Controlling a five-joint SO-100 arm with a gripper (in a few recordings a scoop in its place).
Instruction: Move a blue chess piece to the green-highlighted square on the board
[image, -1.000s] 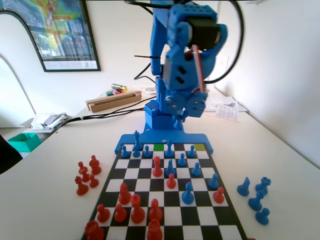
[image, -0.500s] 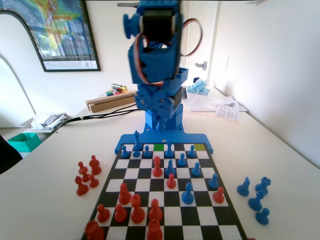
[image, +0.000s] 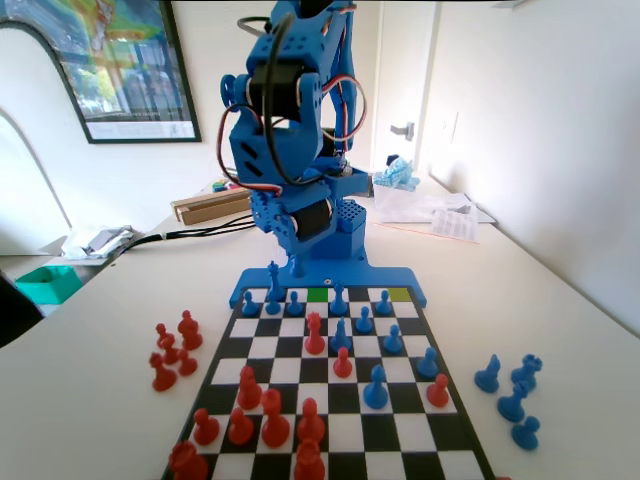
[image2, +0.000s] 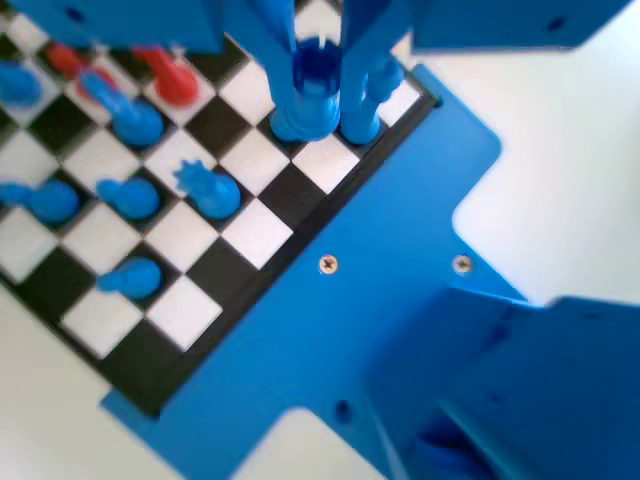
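Note:
In the fixed view my gripper (image: 293, 262) hangs low over the far left part of the board (image: 295, 371), just left of the green-highlighted square (image: 318, 294). Small blue pawns (image: 295, 300) and a taller blue piece (image: 273, 278) stand right below it. In the wrist view the gripper (image2: 325, 128) is nearly closed. Its two jaws stand on either side of a blue chess piece (image2: 315, 75) with a round, blurred top. That piece is held above the board. The jaws are gripping it.
A duller yellow-green square (image: 399, 294) lies in the far row, to the right. Other blue pieces (image: 341, 335) fill the far rows and red pieces (image: 272, 418) the near rows. Beside the board stand loose red pieces (image: 172, 352) on the left and blue ones (image: 510, 395) on the right.
The arm has swung from right to left in the fixed view and come down, bringing the gripper low over the board's far left rows.

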